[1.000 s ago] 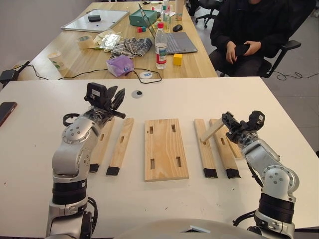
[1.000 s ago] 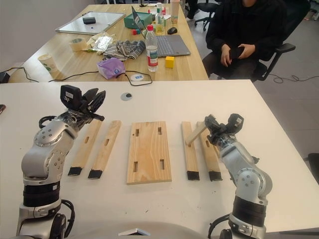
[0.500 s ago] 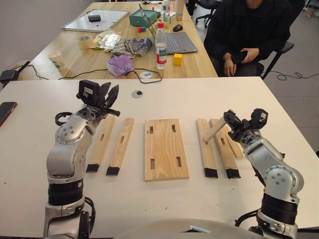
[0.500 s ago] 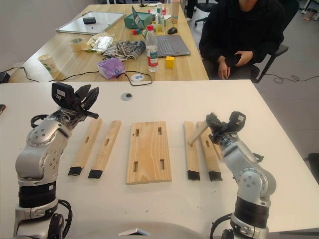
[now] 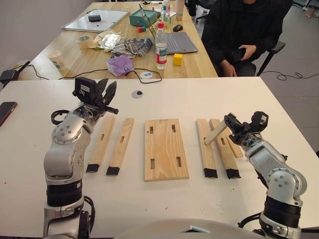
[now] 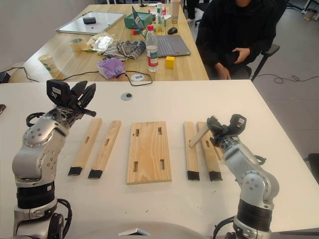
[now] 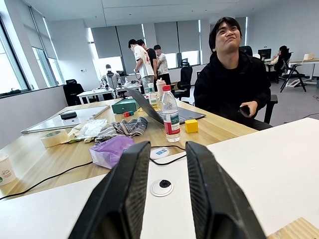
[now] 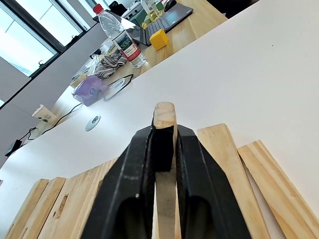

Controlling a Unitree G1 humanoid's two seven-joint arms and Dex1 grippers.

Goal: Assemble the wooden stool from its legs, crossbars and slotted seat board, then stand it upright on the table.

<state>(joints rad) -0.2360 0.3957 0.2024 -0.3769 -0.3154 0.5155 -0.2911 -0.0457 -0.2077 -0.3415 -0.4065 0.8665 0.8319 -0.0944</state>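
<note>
- White table [image 5: 199, 97] spread before you, with the slotted seat board [image 5: 165, 148] lying flat at its centre.
- To the board's left, the outer left leg [image 5: 102, 143] and inner left leg [image 5: 120, 145] lay flat side by side. To its right lay the inner right leg [image 5: 206, 149] and outer right leg [image 5: 225, 152], dark-capped ends toward you.
- Your right gripper [image 8: 163, 142] was clamped on one end of a crossbar [image 5: 215, 133]. The bar slanted down from it, its lower end over the inner right leg.
- Your left gripper [image 5: 106, 96] hung raised above the far end of the outer left leg, fingers parted with nothing between them.
- Behind, on the wooden table [image 5: 75, 62], stood a red-capped clear bottle [image 5: 160, 46], though how full it was could not be told.
- A paper cup [image 5: 56, 59] stood near that table's left edge, its contents out of sight.
- Farther back sat a teal box [image 5: 142, 18], its inside not visible.
</note>
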